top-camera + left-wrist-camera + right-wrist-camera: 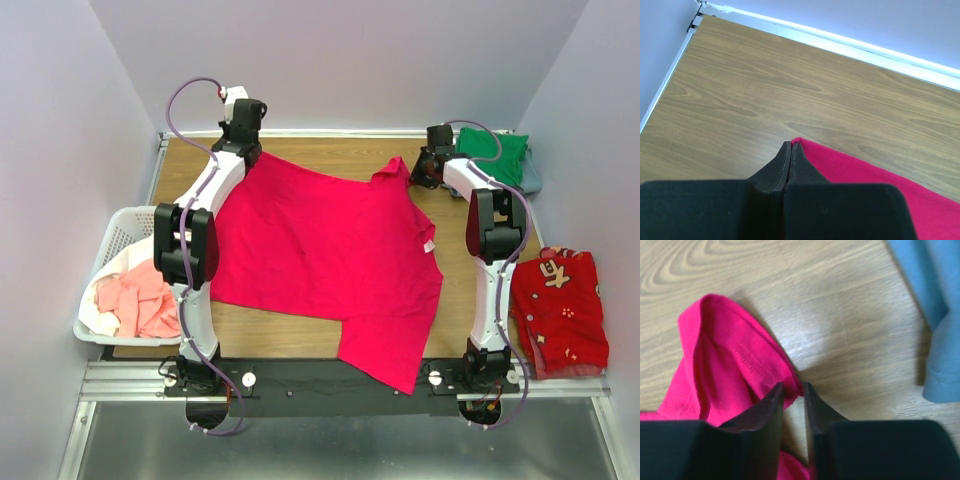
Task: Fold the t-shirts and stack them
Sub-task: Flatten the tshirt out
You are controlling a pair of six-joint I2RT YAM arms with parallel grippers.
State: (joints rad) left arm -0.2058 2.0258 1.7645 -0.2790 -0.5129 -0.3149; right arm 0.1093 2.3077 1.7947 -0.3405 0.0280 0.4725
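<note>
The crimson-pink t-shirt [320, 250] lies spread on the tabletop [340, 155], one back corner pinched tight by the left claw [791, 144] and the right claw [793, 386] still closing on the other; the two should pull evenly together.

No text, brand, number or sign is legible to you in any view. The only label is a small white tag [430, 245] on the right-hand edge of the crimson-pink t-shirt [320, 250], and its print is too small to read. The pale motifs on the red cloth [560, 310] at the right of the top view cannot be made out as letters or figures.
</note>
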